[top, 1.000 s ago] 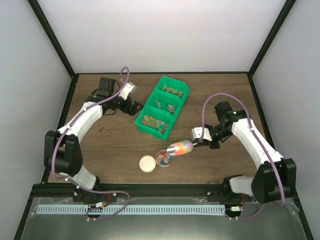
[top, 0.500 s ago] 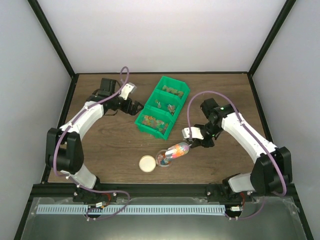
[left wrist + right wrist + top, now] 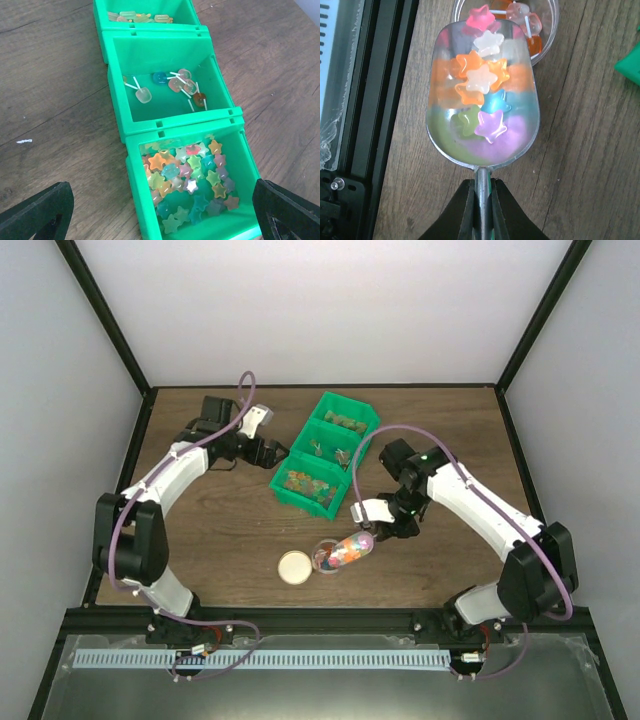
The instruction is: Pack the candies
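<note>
Right wrist view shows your right end effector [image 3: 481,200] clenched on the thin handle of the scoop [image 3: 521,148], whose bowl is heaped with star-shaped candies [image 3: 480,80]. The scoop's tip overlaps the mouth of the clear jar [image 3: 549,31], which stands on the tabletop [image 3: 580,150] with a few pieces already inside. Your left end effector [image 3: 162,212] is spread fully wide and holds nothing. It hangs beside the green bin [image 3: 131,145], angled toward the end compartment filled with more star candies.
</note>
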Controlling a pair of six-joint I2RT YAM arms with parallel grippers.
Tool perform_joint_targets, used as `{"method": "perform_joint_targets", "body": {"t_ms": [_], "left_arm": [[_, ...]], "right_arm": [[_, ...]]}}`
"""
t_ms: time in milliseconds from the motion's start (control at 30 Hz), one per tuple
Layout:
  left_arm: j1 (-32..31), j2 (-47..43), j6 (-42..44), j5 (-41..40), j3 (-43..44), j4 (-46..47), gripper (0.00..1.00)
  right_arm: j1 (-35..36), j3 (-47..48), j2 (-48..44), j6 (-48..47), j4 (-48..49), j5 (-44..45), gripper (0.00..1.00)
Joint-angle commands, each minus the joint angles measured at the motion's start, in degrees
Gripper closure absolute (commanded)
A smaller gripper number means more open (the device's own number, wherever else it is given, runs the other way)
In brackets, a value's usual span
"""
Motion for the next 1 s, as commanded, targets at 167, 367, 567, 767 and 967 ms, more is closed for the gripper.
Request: {"method": "perform_joint_targets", "body": {"t_ms": [167,367,567,767,967], "left_arm": [[0.47,0.91,-1.98,2.48,0.80,1.44,0.00],[0.56,0.57,-2.25,2.36,0.27,1.98,0.00],[0.56,1.04,-3.12,2.50,0.42,3.06,0.00],[0.56,1.07,-3.34,2.33,-0.16,3.06,0.00],[0.56,0.68,-2.37,1.32,-1.08,1.85,0.00]], "right_arm": [[2.12,3.97,1.09,5.26,-1.39,4.40,0.99],[2.82,4.87,1.57,6.37,-1.43,6.55,0.99],[3.08,4.94,1.13,5.98,-1.52,8.30,0.99],[3.72,6.28,0.68,6.36,-1.61,9.46,0.99],[3.53,10.93,0.02,8.77,-1.13,6.47,0.99]]}}
